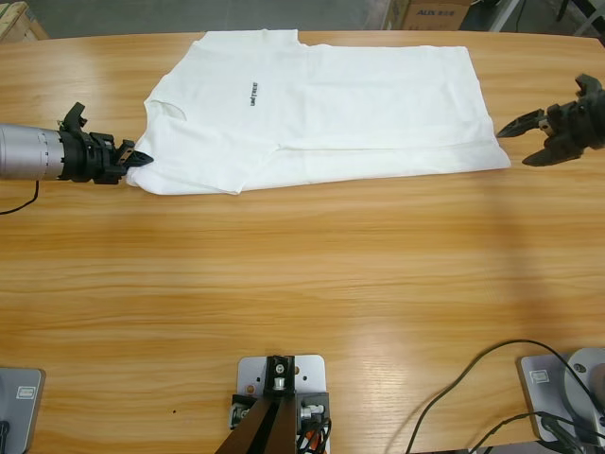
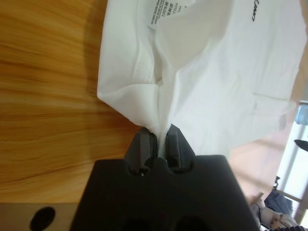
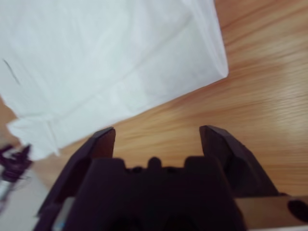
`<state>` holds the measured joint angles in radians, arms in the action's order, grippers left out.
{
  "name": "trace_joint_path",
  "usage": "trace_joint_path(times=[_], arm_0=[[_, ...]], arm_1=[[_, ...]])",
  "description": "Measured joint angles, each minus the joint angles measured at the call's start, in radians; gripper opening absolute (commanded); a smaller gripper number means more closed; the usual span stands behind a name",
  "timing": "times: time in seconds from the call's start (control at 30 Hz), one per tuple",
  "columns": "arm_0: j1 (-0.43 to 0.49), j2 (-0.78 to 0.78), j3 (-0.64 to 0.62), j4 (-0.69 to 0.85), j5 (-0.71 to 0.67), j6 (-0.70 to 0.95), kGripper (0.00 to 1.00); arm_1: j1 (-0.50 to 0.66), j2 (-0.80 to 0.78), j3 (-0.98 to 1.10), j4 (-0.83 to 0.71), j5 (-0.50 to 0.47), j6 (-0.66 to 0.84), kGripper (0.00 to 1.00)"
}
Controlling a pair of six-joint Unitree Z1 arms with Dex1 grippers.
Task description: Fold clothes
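Observation:
A white T-shirt [image 1: 331, 109] lies partly folded on the far half of the wooden table, neck toward the left, with a small dark line of text on its chest. My left gripper [image 1: 140, 159] comes in from the left edge and is shut on the shirt's near-left edge; the left wrist view shows the bunched cloth [image 2: 159, 96] pinched between the jaws of my left gripper [image 2: 159, 139]. My right gripper [image 1: 520, 142] stands open just off the shirt's right end, holding nothing. In the right wrist view the shirt's hem [image 3: 144, 86] lies ahead of my open right gripper [image 3: 158, 137].
Cardboard boxes [image 1: 430, 13] stand beyond the table's far edge. Black cables [image 1: 473, 388] curl over the near right corner of the table. Bare wood [image 1: 302, 284] stretches across the whole near half.

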<state>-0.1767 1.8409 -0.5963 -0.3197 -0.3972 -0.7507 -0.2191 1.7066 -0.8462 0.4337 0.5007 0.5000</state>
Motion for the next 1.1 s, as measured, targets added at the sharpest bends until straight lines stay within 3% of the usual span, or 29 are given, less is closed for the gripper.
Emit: trace_joint_path(times=[0.2,0.73,0.83,0.9,0.97,1.03,1.1], arm_0=[[0.0,-0.028,0.002,0.0,0.0,0.0,0.0],[0.0,-0.039,0.007,0.001,0.0,0.0,0.0],[0.001,-0.039,0.007,0.001,0.0,0.0,0.0],[0.003,-0.039,0.007,0.001,0.0,0.0,0.0],[0.004,-0.039,0.007,0.002,0.0,0.0,0.0],[0.005,-0.039,0.007,0.002,0.0,0.0,0.0],[0.005,-0.039,0.007,0.002,0.0,0.0,0.0]], arm_1=[[-0.05,0.009,0.076,-0.112,0.066,0.029,0.803],[-0.096,0.137,0.126,-0.239,0.072,0.031,0.782],[-0.096,0.146,0.124,-0.261,0.082,0.031,0.707],[-0.097,0.152,0.12,-0.27,0.088,0.031,0.475],[-0.097,0.158,0.118,-0.278,0.093,0.031,0.323],[-0.097,0.166,0.118,-0.284,0.098,0.031,0.299],[-0.097,0.174,0.118,-0.289,0.102,0.03,0.104]])
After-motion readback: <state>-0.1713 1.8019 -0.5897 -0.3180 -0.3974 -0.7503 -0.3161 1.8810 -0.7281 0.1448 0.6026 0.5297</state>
